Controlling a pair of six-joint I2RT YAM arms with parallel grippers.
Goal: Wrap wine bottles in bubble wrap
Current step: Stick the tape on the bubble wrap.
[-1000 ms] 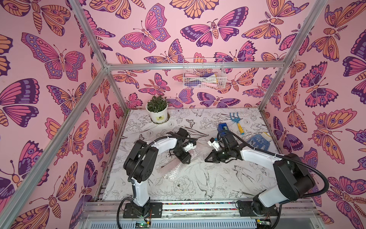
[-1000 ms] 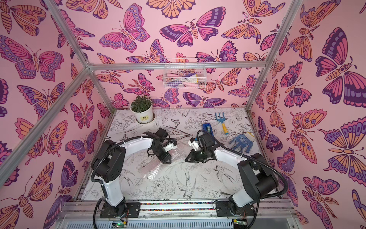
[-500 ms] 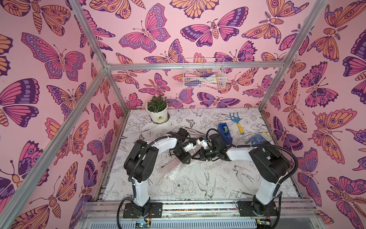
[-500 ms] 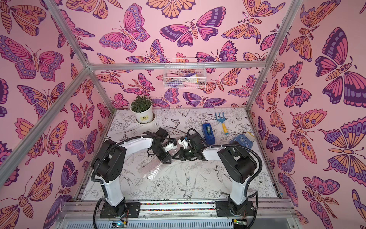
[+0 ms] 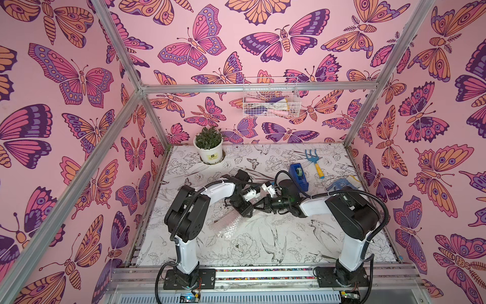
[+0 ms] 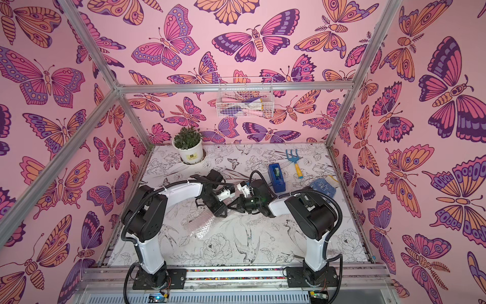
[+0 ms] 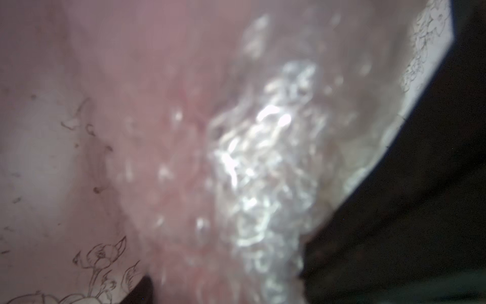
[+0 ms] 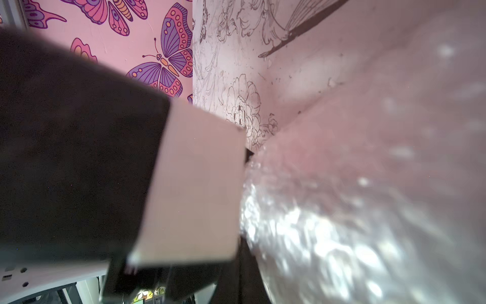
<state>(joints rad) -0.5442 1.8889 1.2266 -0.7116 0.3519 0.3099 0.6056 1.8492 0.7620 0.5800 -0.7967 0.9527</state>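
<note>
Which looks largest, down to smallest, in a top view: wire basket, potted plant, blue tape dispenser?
1. wire basket
2. potted plant
3. blue tape dispenser
The basket hangs higher, so nearness may enlarge it.

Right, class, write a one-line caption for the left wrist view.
Blurred close-up of glinting bubble wrap against the flower-printed table.

Left wrist view is one soft blur; the bubble wrap [image 7: 257, 171] fills it and runs off the picture's edges; the bottle may be inside that pinkish bulk, though nothing shows it plainly; in both top views the left gripper [image 5: 243, 208] covers its own jaws and the roll's near end; the right gripper [image 5: 259, 204] loses its tips against it; the wire basket [image 5: 269, 105] holds things too small to name.
</note>
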